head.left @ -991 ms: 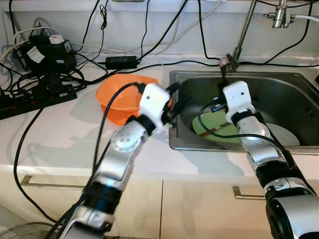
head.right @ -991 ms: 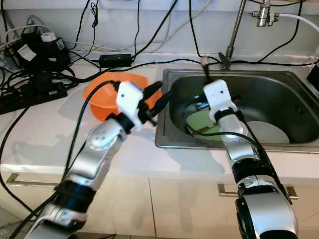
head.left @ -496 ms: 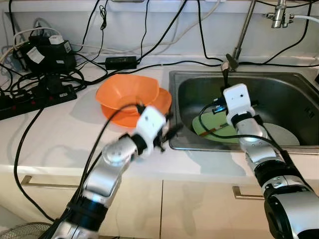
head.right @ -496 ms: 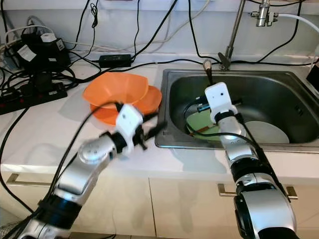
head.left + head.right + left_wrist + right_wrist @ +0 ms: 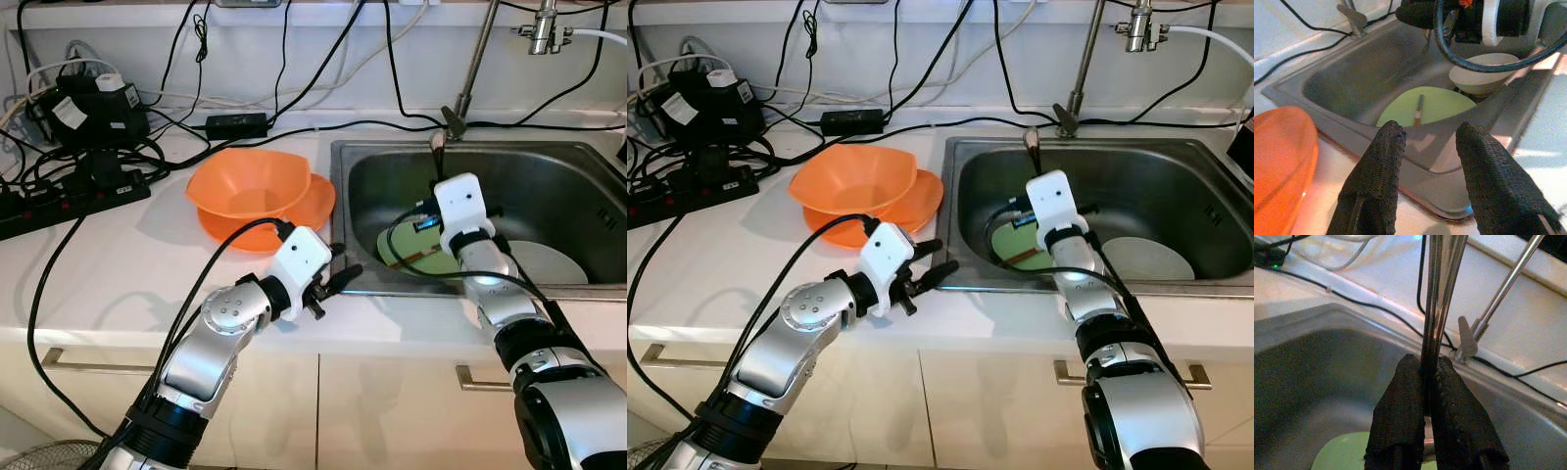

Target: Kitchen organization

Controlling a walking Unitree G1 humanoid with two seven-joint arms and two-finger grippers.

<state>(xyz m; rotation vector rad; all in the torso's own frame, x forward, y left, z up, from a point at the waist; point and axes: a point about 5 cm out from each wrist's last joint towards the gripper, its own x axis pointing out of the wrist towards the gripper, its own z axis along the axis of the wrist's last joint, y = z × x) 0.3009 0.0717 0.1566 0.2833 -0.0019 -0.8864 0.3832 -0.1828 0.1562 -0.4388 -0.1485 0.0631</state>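
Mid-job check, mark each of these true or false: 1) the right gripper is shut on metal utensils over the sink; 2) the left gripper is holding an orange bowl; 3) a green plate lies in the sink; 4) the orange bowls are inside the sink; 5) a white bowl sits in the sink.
1) True. The right gripper is shut on a pair of metal utensils, held upright above the sink.
2) False. The left gripper is open and holds nothing; it sits at the sink's front-left edge.
3) True. The green plate lies on the sink bottom with a thin stick-like item on it.
4) False. The orange bowls are stacked on the counter, left of the sink.
5) True. The white bowl sits beside the green plate.
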